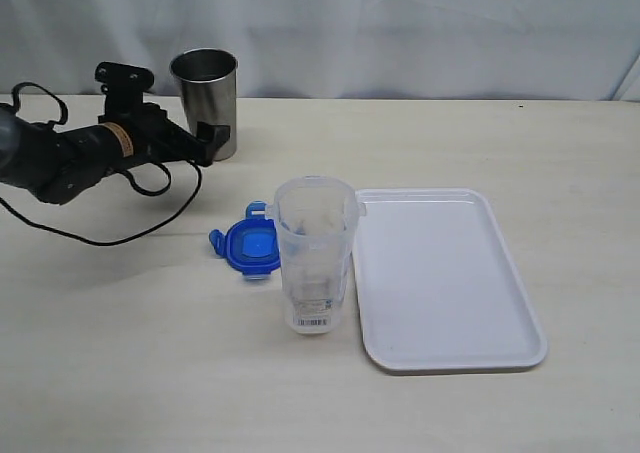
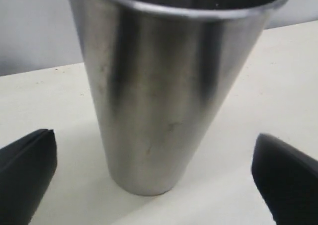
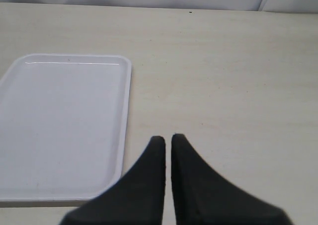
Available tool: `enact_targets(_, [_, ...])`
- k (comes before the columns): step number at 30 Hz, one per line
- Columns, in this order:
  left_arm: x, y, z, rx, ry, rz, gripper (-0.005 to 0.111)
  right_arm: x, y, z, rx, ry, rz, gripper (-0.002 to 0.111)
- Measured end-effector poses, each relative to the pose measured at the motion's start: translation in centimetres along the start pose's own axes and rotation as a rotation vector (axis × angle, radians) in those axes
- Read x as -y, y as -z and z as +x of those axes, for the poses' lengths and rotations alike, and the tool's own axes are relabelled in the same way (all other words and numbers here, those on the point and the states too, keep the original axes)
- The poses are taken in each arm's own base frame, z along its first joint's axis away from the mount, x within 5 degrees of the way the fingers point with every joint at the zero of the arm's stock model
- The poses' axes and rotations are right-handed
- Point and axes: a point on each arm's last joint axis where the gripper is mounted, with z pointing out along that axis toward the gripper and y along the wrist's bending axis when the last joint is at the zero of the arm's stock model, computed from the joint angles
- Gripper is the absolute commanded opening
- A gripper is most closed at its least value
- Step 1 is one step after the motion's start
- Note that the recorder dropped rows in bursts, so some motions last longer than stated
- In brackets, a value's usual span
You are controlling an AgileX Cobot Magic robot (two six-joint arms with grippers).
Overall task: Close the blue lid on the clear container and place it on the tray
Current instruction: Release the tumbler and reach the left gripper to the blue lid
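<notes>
The clear container (image 1: 314, 258) stands upright and uncovered near the table's middle, a barcode label at its base. The blue lid (image 1: 250, 246) lies flat on the table just behind and left of it, partly hidden by the container. The white tray (image 1: 440, 273) lies bare to the container's right, its corner almost touching it; the right wrist view also shows the tray (image 3: 64, 125). My left gripper (image 1: 208, 141) is open at the back left, its fingers wide apart in front of a steel tumbler. My right gripper (image 3: 168, 137) is shut on nothing over bare table beside the tray.
The steel tumbler (image 1: 205, 88) stands upright at the back left and fills the left wrist view as the tumbler (image 2: 169, 96), facing my open left gripper (image 2: 154, 137). A black cable (image 1: 110, 238) loops on the table under the left arm. A white cloth backs the table.
</notes>
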Motion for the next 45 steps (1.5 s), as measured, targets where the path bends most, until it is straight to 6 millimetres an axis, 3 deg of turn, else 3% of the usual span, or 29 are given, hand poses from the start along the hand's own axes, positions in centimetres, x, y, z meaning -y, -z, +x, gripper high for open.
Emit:
enact_targets(3, [-0.1, 1.6, -0.3, -0.005, 0.007, -0.033, 0.082, 0.0, 0.0, 0.0, 0.000, 0.000, 0.000, 0.005])
enact_targets(10, [0.9, 6.1, -1.4, -0.032, -0.065, -0.073, 0.014, 0.0, 0.0, 0.0, 0.000, 0.000, 0.000, 0.005])
enact_targets(12, [1.1, 7.5, -1.8, -0.055, -0.015, -0.091, 0.000, 0.0, 0.0, 0.0, 0.000, 0.000, 0.000, 0.005])
enact_targets(19, [0.8, 11.3, -3.9, -0.230, 0.095, -0.241, 0.000, 0.0, 0.0, 0.0, 0.000, 0.000, 0.000, 0.005])
enact_targets(24, [0.3, 13.4, -4.2, -0.426, 0.185, -0.386, 0.000, 0.0, 0.0, 0.0, 0.000, 0.000, 0.000, 0.005])
enact_targets(28, [0.8, 13.8, -3.7, -0.575, 0.246, -0.376, 0.014, 0.0, 0.0, 0.0, 0.000, 0.000, 0.000, 0.005])
enact_targets(34, [3.0, 12.7, -2.6, -0.656, 0.371, -0.131, 0.035, 0.0, 0.0, 0.0, 0.000, 0.000, 0.000, 0.005])
enact_targets(38, [4.5, 11.4, -1.6, -0.664, 0.388, 0.013, 0.036, 0.0, 0.0, 0.0, 0.000, 0.000, 0.000, 0.005])
enact_targets(45, [6.9, 9.2, 0.4, -0.682, 0.367, 0.102, 0.036, 0.0, 0.0, 0.0, 0.000, 0.000, 0.000, 0.005])
